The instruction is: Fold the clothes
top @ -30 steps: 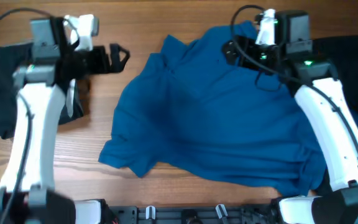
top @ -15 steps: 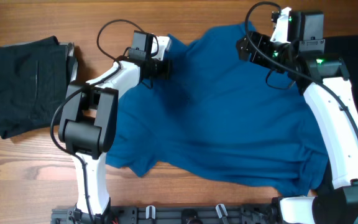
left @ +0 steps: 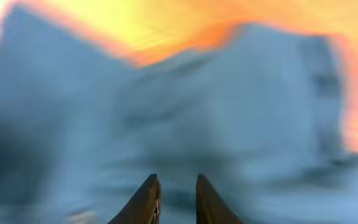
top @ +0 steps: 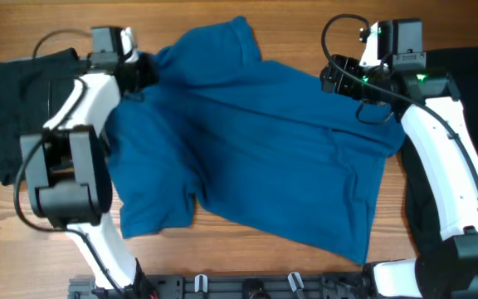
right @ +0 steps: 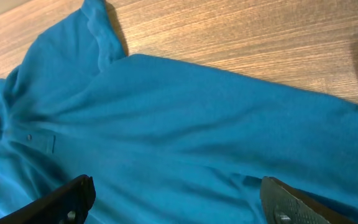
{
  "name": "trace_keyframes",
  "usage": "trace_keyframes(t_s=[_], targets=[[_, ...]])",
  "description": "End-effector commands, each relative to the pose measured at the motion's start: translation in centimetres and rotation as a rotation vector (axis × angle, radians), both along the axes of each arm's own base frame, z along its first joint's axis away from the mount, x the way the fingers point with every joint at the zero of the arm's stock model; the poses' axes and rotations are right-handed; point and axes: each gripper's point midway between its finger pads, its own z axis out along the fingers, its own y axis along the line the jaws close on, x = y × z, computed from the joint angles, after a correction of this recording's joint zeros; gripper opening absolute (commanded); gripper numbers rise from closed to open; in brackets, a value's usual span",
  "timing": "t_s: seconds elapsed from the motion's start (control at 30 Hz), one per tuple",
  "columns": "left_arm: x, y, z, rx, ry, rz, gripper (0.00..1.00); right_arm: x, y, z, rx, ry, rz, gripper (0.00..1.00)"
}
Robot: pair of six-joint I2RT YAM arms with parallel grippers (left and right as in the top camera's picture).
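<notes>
The blue shirt (top: 264, 141) lies spread across the middle of the wooden table, collar toward the left. My left gripper (top: 146, 71) is at its back left corner, with its jaws nearly together on a pinch of blue cloth. The left wrist view is blurred; the narrow fingertips (left: 149, 186) sit against the blue shirt (left: 229, 112). My right gripper (top: 330, 79) hovers over the shirt's back right part. It is open (right: 179, 199), and the blue shirt (right: 185, 112) lies flat under its wide-set fingers.
A black garment (top: 15, 108) lies folded at the far left, beside the left arm. Another black garment (top: 463, 124) lies at the far right under the right arm. Bare wood (top: 247, 249) shows along the front edge.
The left gripper reached the shirt's back left edge, shut on it and pulled it left; the shirt has shifted left and spread flatter. The right gripper has stayed open in place.
</notes>
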Motion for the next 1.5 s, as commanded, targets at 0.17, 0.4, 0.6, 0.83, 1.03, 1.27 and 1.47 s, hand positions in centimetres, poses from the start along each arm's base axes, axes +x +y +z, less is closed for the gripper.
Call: trace_keyframes(t_s=[0.17, 0.4, 0.6, 0.83, 1.03, 1.27, 1.47], targets=[[0.8, -14.5, -2.5, 0.081, -0.185, -0.43, 0.15, -0.1, -0.5, -1.7, -0.037, 0.048, 0.001, 0.91], [0.4, -7.9, -9.7, 0.211, 0.012, -0.221, 0.05, -0.8, -1.8, -2.4, -0.105, 0.087, -0.034, 0.91], [-2.0, 2.7, -11.6, 0.253, 0.214, 0.095, 0.04, -0.7, -2.1, -3.0, -0.135, 0.098, -0.017, 0.91], [2.5, -3.9, -0.6, -0.196, -0.148, -0.203, 0.29, -0.4, -2.8, -10.5, -0.175, 0.292, -0.053, 0.64], [-0.5, -7.5, -1.4, -0.157, -0.063, -0.348, 0.41, 1.9, -2.3, -18.9, -0.168, 0.367, -0.04, 0.14], [-2.4, -7.7, -0.7, -0.161, 0.001, -0.357, 0.62, 6.0, -5.5, -25.6, -0.133, 0.303, -0.277, 0.04], [-3.3, -8.6, -0.6, -0.165, 0.034, -0.374, 0.72, 15.0, -14.6, -21.3, 0.064, -0.099, -0.495, 0.04]])
